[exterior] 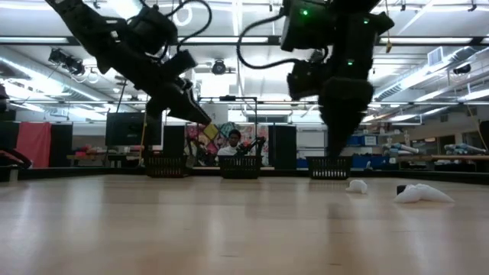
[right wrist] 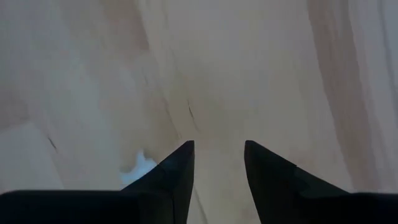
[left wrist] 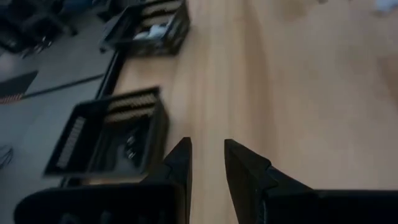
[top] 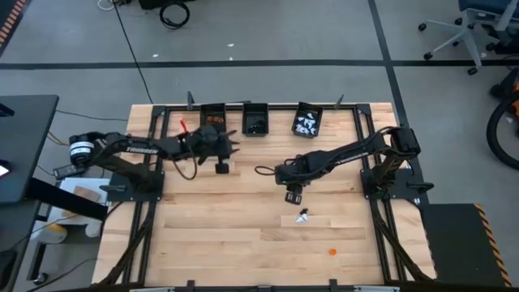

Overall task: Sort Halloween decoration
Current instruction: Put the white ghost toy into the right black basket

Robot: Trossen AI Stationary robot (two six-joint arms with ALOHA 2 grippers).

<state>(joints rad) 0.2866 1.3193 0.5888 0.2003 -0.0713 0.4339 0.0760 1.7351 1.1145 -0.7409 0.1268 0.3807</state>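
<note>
Trinkets left: white, black, orange. Your right gripper, jaws spread, empty: lower squarely over the white one.

Pale wood table, black bins, white trinket, black trinket, orange trinket, dark pincers.

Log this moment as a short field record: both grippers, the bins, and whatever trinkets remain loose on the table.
left gripper: open, empty, near the bins at the table's far edge
right gripper: open, empty, above the table's middle
bins: left bin; middle bin with black pieces; right bin with white pieces
loose trinkets: white and black trinkets just beyond the right gripper; orange trinket near the front edge
</note>
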